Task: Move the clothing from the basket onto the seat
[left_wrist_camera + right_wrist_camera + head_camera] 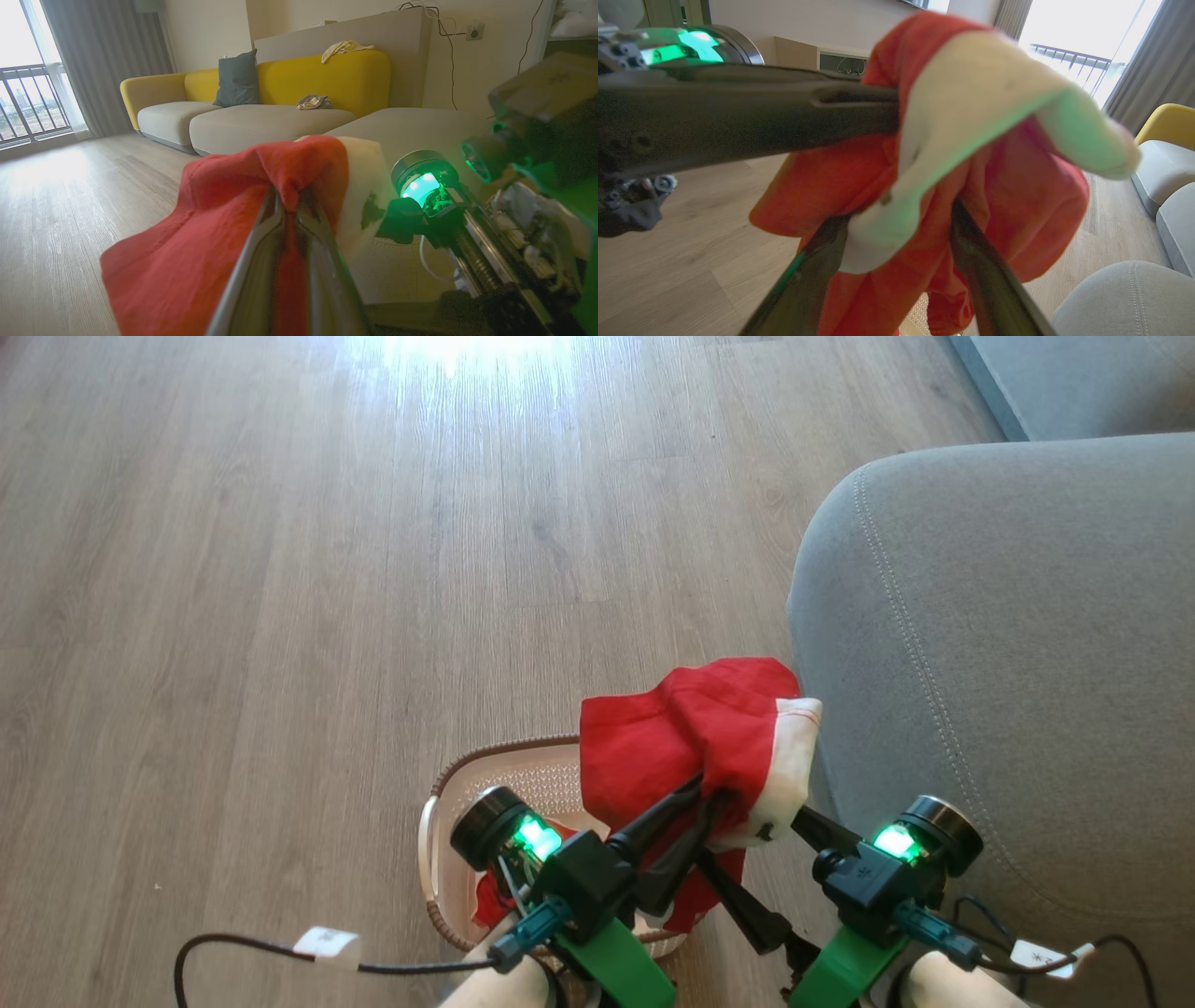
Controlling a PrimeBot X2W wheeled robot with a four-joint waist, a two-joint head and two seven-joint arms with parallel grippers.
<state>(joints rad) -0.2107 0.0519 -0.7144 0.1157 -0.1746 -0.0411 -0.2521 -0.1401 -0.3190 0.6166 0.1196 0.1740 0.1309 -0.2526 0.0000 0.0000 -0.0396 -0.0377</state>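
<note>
My left gripper [708, 793] is shut on a bunch of the red clothing [691, 737], holding it up above the basket [523, 770]. A white trim band [794, 756] with a small dark mark hangs on the garment's right side. In the left wrist view the two fingers meet in the red fabric [219, 242]. My right gripper [747, 835] stands open, its fingers either side of the garment's lower folds [887, 242]. More red fabric [487, 903] lies in the basket under my left wrist. The grey seat [1008, 663] is just right of the held garment.
Wooden floor [327, 616] stretches ahead and to the left. A second grey cushion [1074, 383] sits at the far right. The left wrist view shows a yellow-backed sofa [327, 79] with a grey pillow [238, 79] and small cloths across the room.
</note>
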